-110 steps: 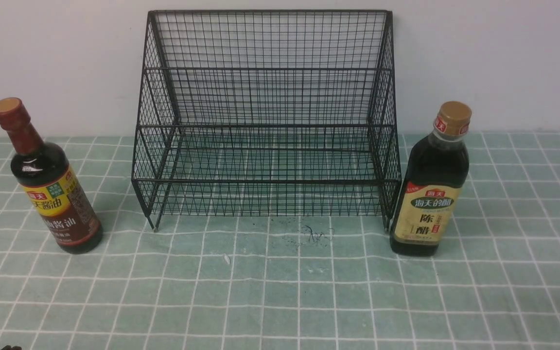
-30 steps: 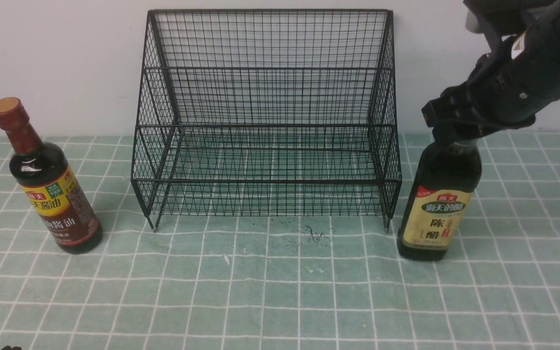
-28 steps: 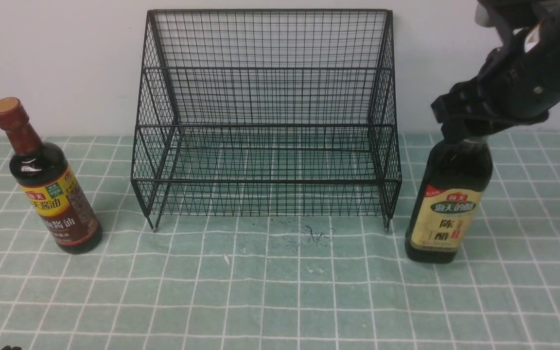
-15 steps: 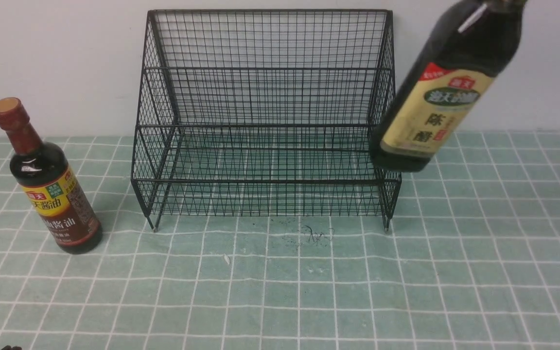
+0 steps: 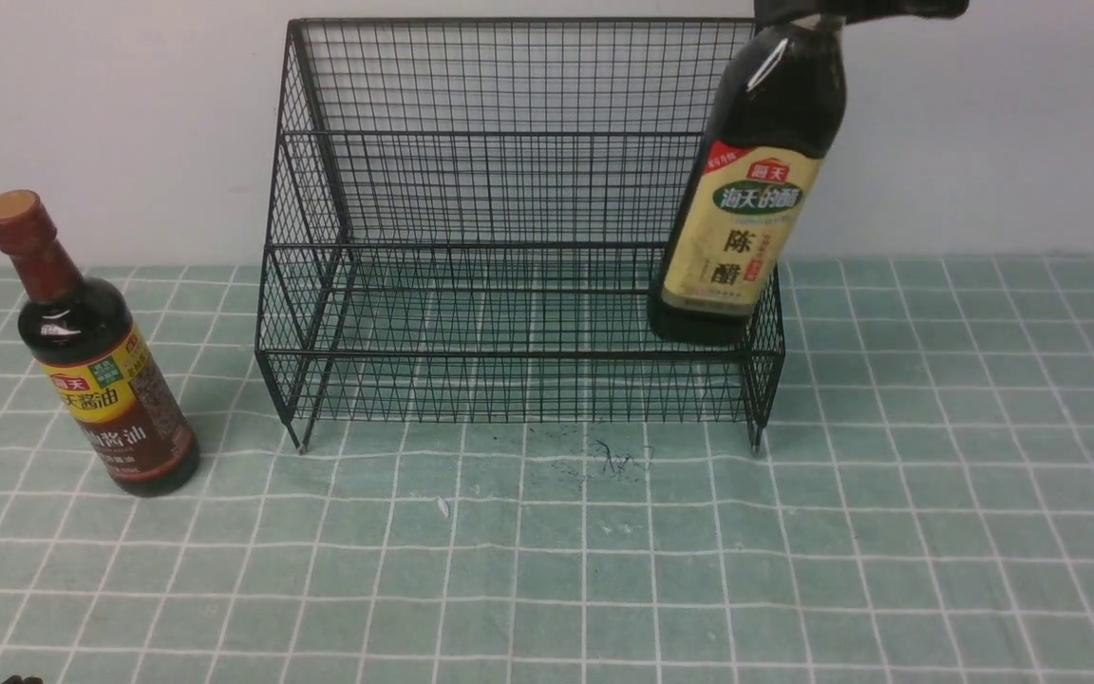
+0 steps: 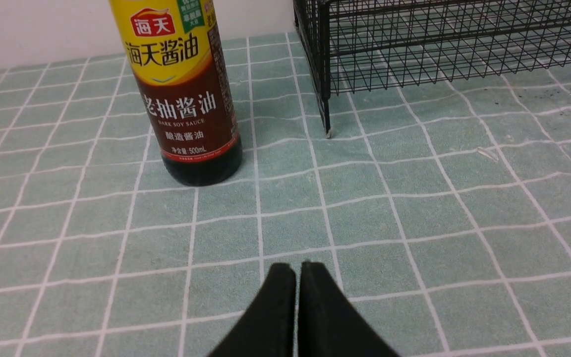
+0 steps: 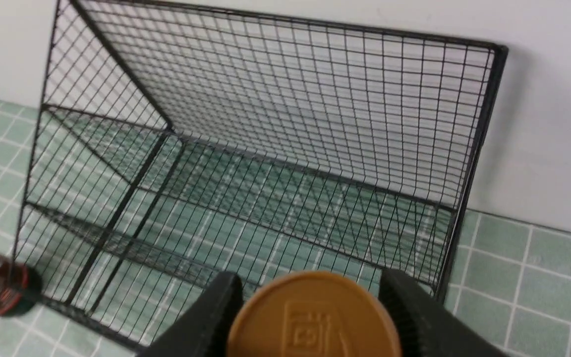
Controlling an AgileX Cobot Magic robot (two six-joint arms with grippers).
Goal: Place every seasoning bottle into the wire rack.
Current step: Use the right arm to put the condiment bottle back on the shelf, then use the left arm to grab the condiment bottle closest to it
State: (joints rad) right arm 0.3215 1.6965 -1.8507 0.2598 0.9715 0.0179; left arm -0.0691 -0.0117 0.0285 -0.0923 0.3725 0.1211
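The broader seasoning bottle (image 5: 742,218), dark with a cream label, hangs slightly tilted in the air, my right gripper (image 5: 822,11) shut on its neck at the picture's top edge. Its base overlaps the right end of the black wire rack (image 5: 518,355), just above the front rail; I cannot tell whether it touches. In the right wrist view the gold cap (image 7: 313,317) sits between the fingers of the right gripper (image 7: 310,297), over the rack (image 7: 285,99). The slim red-capped bottle (image 5: 96,380) (image 6: 186,99) stands left of the rack. My left gripper (image 6: 298,267) is shut and empty, low over the cloth.
A green checked cloth (image 5: 936,532) covers the table. The rack's back stands against a white wall (image 5: 1031,123). Dark scuff marks (image 5: 609,461) and a small white fleck (image 5: 443,506) lie on the cloth in front of the rack.
A second ago the broader bottle stood on the cloth right of the rack. The right gripper has lifted it and carried it left, over the rack's right end. The left arm has not moved.
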